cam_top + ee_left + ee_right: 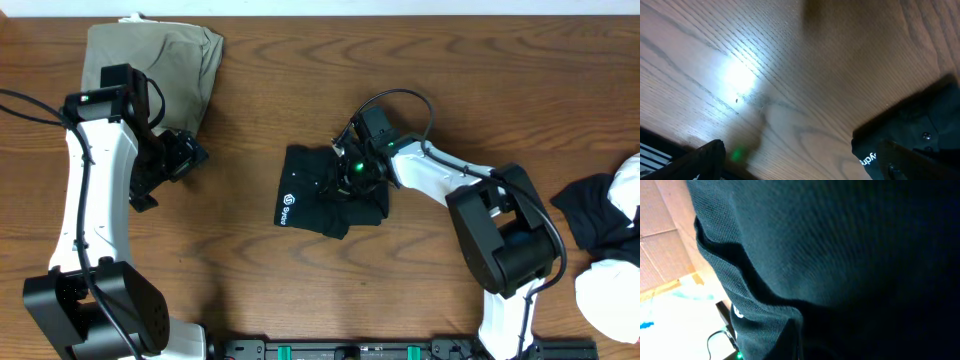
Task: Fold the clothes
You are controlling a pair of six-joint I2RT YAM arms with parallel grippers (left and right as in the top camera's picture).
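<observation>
— Where is the shirt lying?

— The black shirt (pixel 325 195) sits about mid-bench, folded into a compact bundle. Its round white logo (pixel 285 208) faces up at the end nearest the left edge.

— And the right arm?

— The right gripper (pixel 352 168) is down on the far side of the bundle, at the end toward the right edge, and it touches the cloth. Its wrist camera shows mostly dark knit fabric.

— Pinching it, or let go?

— I cannot tell. The fingertips are lost in the black folds in both views.

— The left one?

— The left gripper (pixel 182 155) hangs over bare wood of the bench (pixel 300 300), well apart from the shirt, toward the left edge. Its fingers (pixel 705 157) are spread wide with nothing between them. The logo end of the shirt shows at the side of its view.

— Anything else on the bench?

— A heap of black and white clothes (pixel 600 215) lies crumpled at the right edge, partly out of view. A folded olive-khaki garment (pixel 160 60) lies in the far left corner, just beside the left gripper, with the arm crossing over part of it.
</observation>
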